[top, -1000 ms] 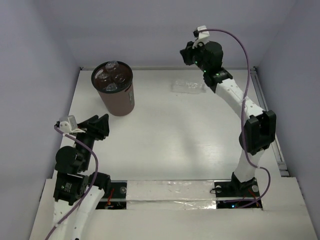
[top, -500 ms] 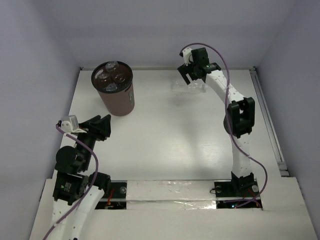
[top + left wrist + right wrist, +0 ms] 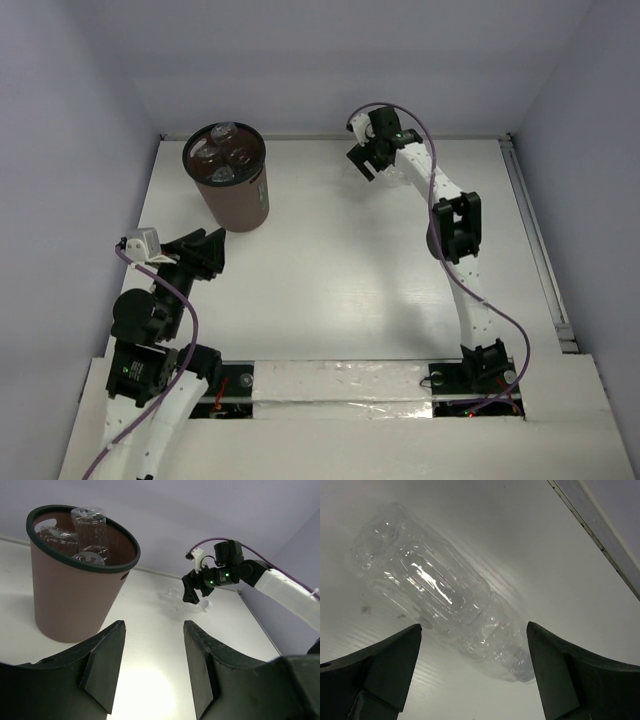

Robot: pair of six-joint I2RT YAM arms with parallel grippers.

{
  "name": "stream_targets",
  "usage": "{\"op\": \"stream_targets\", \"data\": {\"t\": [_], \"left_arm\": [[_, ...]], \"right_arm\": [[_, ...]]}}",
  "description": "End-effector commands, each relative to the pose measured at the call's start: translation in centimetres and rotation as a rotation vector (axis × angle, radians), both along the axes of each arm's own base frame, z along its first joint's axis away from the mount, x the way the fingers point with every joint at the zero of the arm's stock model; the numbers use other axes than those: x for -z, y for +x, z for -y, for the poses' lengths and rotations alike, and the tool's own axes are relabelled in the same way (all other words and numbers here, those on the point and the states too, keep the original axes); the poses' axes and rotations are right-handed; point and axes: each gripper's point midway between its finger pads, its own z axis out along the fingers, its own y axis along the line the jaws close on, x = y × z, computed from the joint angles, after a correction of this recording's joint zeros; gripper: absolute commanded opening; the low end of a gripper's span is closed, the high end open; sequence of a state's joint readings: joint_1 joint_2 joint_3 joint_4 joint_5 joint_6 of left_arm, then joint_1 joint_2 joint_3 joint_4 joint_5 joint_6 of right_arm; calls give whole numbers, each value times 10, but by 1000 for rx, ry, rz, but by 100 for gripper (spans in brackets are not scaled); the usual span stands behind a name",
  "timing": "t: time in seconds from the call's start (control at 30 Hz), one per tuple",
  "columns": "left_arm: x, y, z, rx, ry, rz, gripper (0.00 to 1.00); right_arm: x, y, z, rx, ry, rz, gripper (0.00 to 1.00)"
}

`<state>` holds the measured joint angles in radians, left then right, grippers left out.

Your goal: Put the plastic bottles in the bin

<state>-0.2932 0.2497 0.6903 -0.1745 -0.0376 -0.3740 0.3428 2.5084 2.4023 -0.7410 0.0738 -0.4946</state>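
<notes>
Clear bottle (image 3: 440, 610) lies on its side between the spread fingers of the right gripper (image 3: 474, 626), which is released, near the far edge of the bench (image 3: 555, 565). Left gripper (image 3: 154, 630) is released and empty, near the bin (image 3: 75, 600), which holds at least 3 bottles (image 3: 90, 527).

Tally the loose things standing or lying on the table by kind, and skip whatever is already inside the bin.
clear unlabelled plastic bottle, lying on its side: 1
dark brown round bin with a black rim, upright: 1
Total: 2
</notes>
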Motion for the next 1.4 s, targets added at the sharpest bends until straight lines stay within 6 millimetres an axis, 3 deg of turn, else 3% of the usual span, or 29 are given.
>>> {"op": "stream_targets", "data": {"t": [0.0, 0.2, 0.27, 0.47, 0.53, 0.8, 0.83, 0.87, 1.13, 1.23, 1.33, 1.37], "left_arm": [[-18, 0, 3, 18, -2, 57, 47], [-18, 0, 5, 27, -1, 59, 47], [-17, 0, 5, 29, -1, 58, 47], [-18, -1, 4, 24, -2, 59, 47], [-18, -1, 5, 28, -3, 60, 47], [-20, -5, 4, 26, -8, 71, 47], [-20, -5, 3, 26, -9, 74, 47], [-21, -6, 3, 26, -11, 79, 47], [-22, -9, 1, 20, -13, 84, 47], [-22, -10, 1, 22, -13, 86, 47], [-23, -10, 1, 20, -16, 88, 47], [-23, -11, 1, 20, -15, 90, 47]], "right_arm": [[-6, 3, -14, -54, -23, 17, 91], [-6, -7, -23, -112, 3, -32, 88], [-4, -15, -35, -145, 37, -63, 87], [21, -44, -32, -108, 27, -203, 75], [20, -51, -30, -94, 34, -219, 67], [-2, -76, -50, -98, 189, -277, 58], [-15, -82, -57, -114, 217, -267, 58], [-3, -93, -57, -103, 229, -311, 58], [6, -164, -110, -224, 365, -428, 53], [-1, -165, -114, -220, 386, -373, 63], [-9, -155, -115, -195, 402, -320, 96], [-10, -153, -116, -199, 405, -312, 100]]}}
